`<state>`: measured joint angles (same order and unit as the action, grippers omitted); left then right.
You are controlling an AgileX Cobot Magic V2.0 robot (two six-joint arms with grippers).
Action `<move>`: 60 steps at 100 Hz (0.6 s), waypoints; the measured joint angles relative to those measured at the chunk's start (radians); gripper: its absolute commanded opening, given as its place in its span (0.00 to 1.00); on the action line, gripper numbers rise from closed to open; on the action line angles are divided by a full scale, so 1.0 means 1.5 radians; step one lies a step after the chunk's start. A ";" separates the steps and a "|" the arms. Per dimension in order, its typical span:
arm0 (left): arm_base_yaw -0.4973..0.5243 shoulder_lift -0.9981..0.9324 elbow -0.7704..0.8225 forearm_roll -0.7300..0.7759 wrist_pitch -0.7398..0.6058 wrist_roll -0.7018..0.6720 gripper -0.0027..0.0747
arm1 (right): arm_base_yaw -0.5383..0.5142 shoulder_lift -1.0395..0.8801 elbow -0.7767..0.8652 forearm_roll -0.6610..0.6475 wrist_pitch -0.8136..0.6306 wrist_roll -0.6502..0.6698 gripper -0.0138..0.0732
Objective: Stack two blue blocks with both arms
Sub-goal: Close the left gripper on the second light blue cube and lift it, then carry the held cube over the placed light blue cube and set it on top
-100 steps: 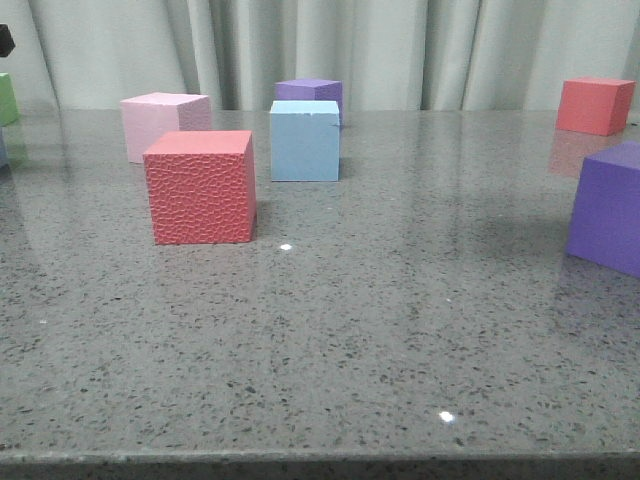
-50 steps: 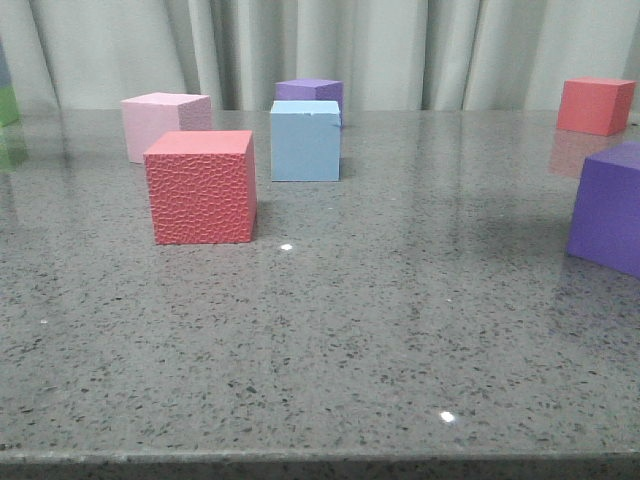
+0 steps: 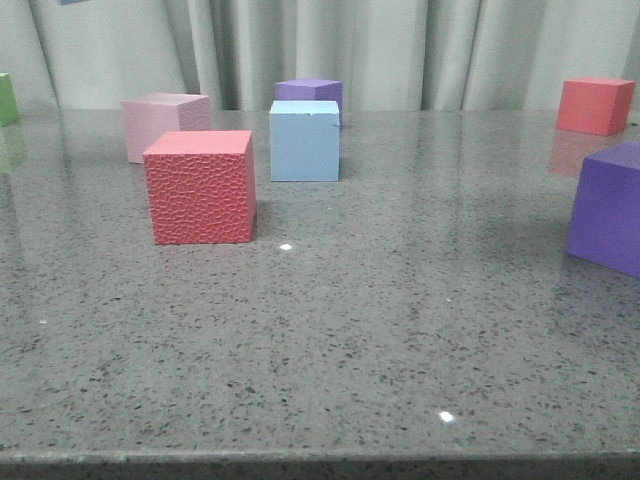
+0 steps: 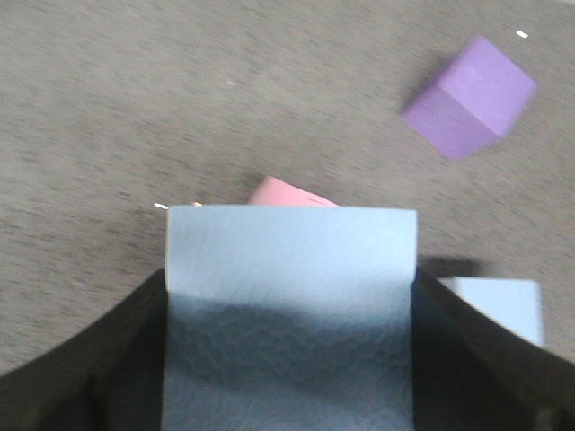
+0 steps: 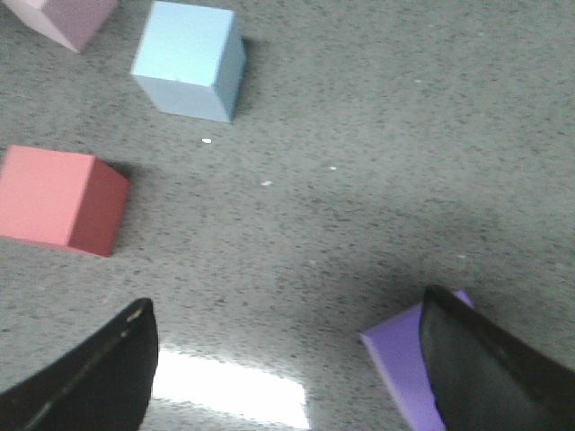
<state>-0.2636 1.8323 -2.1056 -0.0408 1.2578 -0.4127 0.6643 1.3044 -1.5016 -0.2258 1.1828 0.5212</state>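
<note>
My left gripper is shut on one blue block, which fills the gap between its black fingers and is held above the table. In the front view only a blue sliver at the top left edge shows. The other blue block stands on the table at mid-back, behind and to the right of the red cube; it also shows in the left wrist view and the right wrist view. My right gripper is open and empty above the table, well apart from that block.
A red textured cube stands left of centre, a pale pink cube behind it. One purple cube is behind the blue block, another at the right edge, beside my right finger. A red cube is far right, a green one far left.
At the front view's left edge, the blue block in my left gripper has risen from table level to the top edge. The cubes on the table have not moved.
</note>
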 measured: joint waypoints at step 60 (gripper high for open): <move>-0.195 0.085 -0.005 0.037 -0.069 -0.131 0.45 | 0.000 -0.088 0.041 -0.064 0.026 0.001 0.84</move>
<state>-0.5557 1.9592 -2.1135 0.0143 1.1541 -0.6088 0.6643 1.1729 -1.4397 -0.3218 1.2221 0.5226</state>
